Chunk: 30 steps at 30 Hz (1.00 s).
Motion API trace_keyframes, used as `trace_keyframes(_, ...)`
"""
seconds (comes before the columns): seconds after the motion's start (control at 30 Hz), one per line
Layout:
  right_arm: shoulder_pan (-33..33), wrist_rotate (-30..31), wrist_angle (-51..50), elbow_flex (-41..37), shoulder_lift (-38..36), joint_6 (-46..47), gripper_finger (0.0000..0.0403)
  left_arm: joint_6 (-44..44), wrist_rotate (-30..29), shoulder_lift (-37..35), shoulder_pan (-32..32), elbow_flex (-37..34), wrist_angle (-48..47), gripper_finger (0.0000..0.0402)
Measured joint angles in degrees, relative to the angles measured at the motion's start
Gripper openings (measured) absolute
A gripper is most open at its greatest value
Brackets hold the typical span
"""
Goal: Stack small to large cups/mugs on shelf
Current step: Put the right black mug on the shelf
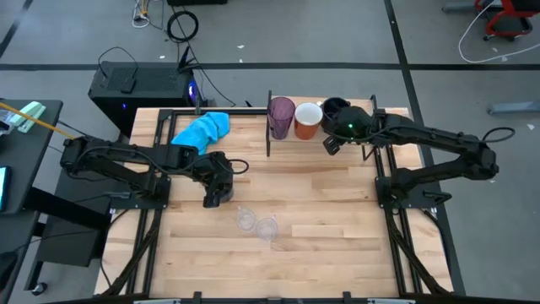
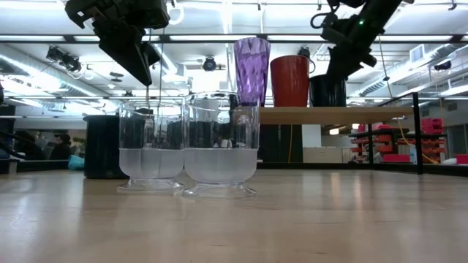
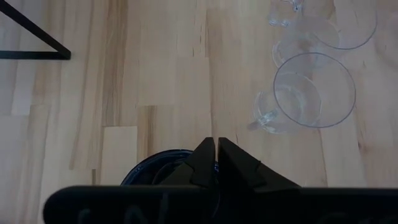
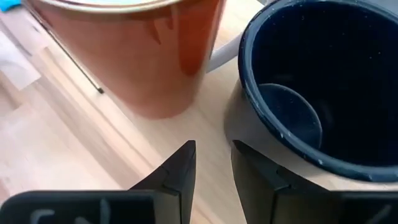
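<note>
left gripper (image 3: 217,148): fingers together above navy mug (image 3: 152,168), directly beneath it, left of glasses (image 1: 256,224) | right gripper (image 4: 211,163): part open next to second navy mug (image 4: 323,81) on shelf (image 2: 329,115), beside orange mug (image 4: 130,50) | left arm nearer glasses

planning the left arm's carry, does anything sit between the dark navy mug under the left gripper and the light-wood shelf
Nothing visible does. The left gripper is over the dark navy mug; bare tabletop runs from there to the light-wood shelf. The two small clear glasses and crumpled blue cloth lie off that path.
</note>
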Motion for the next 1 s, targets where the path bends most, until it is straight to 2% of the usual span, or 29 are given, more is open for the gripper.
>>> trace_keyframes(0.2, -1.1, 2.0, 0.6, 0.0, 2.4, -1.5, 0.0109, -0.1, 0.0, 0.0, 0.0, 0.0, 0.0, 0.0036)
trace_keyframes(0.67, -6.5, 2.0, 5.9, 0.0, 4.1, -7.8, 0.0098, 0.0, 0.0, 0.0, 0.0, 0.0, -0.1, 0.003)
trace_keyframes(0.83, -6.9, -1.6, 4.3, 0.0, 3.6, -8.1, 0.0099, -0.1, 0.0, 0.0, 0.0, 0.0, -0.1, 0.0036)
trace_keyframes(1.0, -7.0, -2.3, 0.5, 0.0, 3.1, -7.0, 0.0099, 0.0, 0.0, 0.0, 0.0, 0.0, -0.2, 0.0029)
